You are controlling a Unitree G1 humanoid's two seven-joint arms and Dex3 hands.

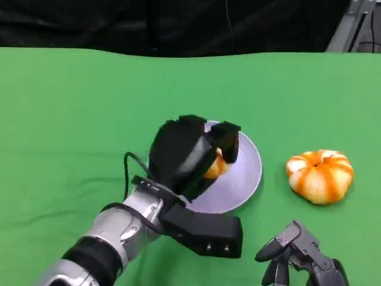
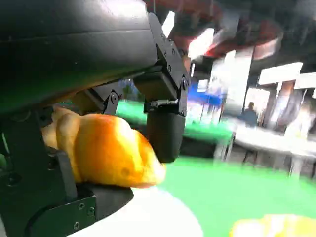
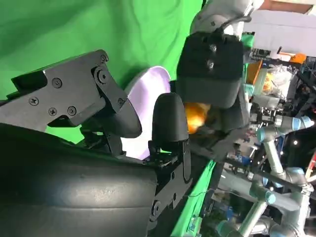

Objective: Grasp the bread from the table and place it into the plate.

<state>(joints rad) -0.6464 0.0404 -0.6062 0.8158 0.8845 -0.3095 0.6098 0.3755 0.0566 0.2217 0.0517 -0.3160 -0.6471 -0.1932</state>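
My left hand (image 1: pixel 190 152) hovers over the pale lavender plate (image 1: pixel 247 173) in the head view and grips a golden-orange bread roll (image 1: pixel 216 167) between its black fingers. The left wrist view shows the bread (image 2: pixel 106 150) close up, pinched from both sides by the fingers (image 2: pixel 165 133), just above the white plate (image 2: pixel 148 217). Whether the bread touches the plate I cannot tell. My right hand (image 1: pixel 300 253) sits low at the front right of the table, its fingers apart and holding nothing. In the right wrist view its fingers (image 3: pixel 170 121) point toward the plate (image 3: pixel 148 98) and the bread (image 3: pixel 196 114).
An orange-and-white striped pumpkin-shaped object (image 1: pixel 320 175) lies on the green tablecloth (image 1: pixel 71 119) right of the plate, also at the left wrist view's edge (image 2: pixel 274 228). A black backdrop runs behind the table's far edge.
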